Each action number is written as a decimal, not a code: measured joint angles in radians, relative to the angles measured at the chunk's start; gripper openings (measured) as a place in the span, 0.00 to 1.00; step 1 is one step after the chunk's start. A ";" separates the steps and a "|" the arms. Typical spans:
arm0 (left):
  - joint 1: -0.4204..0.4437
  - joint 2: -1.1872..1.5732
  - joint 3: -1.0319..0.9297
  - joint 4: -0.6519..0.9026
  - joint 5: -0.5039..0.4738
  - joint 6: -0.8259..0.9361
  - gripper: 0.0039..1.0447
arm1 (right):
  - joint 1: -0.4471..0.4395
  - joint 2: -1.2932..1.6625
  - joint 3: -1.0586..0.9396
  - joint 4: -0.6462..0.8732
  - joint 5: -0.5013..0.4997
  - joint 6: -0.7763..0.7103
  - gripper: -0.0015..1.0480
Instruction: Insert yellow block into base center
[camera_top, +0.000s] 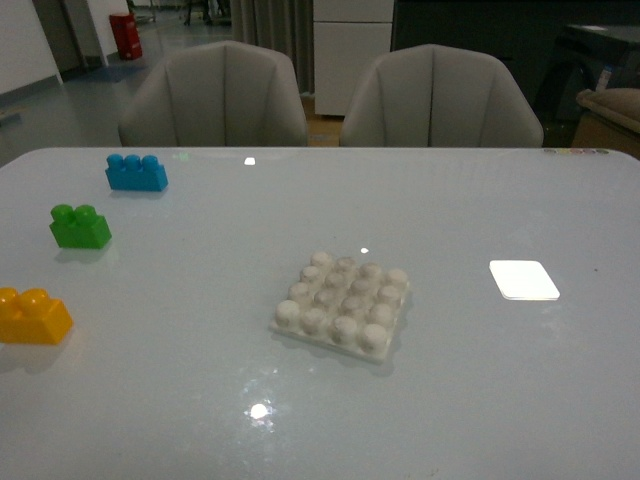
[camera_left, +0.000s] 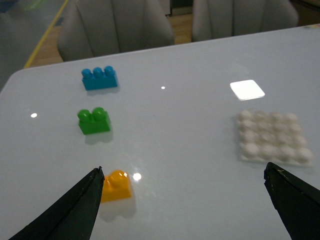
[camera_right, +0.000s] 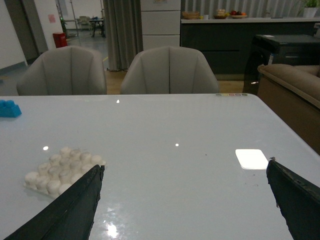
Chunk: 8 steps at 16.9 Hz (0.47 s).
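The yellow block (camera_top: 33, 316) rests on the table at the near left edge of the front view. In the left wrist view the yellow block (camera_left: 116, 185) lies just beside one black finger of my left gripper (camera_left: 182, 172), which is open and holds nothing. The white studded base (camera_top: 343, 304) sits near the table's middle; the base (camera_left: 273, 136) also shows in the left wrist view. My right gripper (camera_right: 184, 167) is open above bare table, with the base (camera_right: 62, 169) partly behind one finger. Neither arm shows in the front view.
A green two-stud brick (camera_top: 80, 226) and a blue three-stud brick (camera_top: 136, 172) lie on the table's left side. A smooth white rectangle (camera_top: 523, 280) lies right of the base. Two grey chairs (camera_top: 330, 98) stand behind the far edge.
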 joint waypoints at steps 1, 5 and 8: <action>0.021 0.161 0.075 0.090 0.006 0.020 0.94 | 0.000 0.000 0.000 0.000 0.000 0.000 0.94; 0.046 0.531 0.284 0.168 -0.026 0.059 0.94 | 0.000 0.000 0.000 0.000 0.000 0.000 0.94; 0.067 0.859 0.475 0.051 -0.029 0.085 0.94 | 0.000 0.000 0.000 0.000 0.000 0.000 0.94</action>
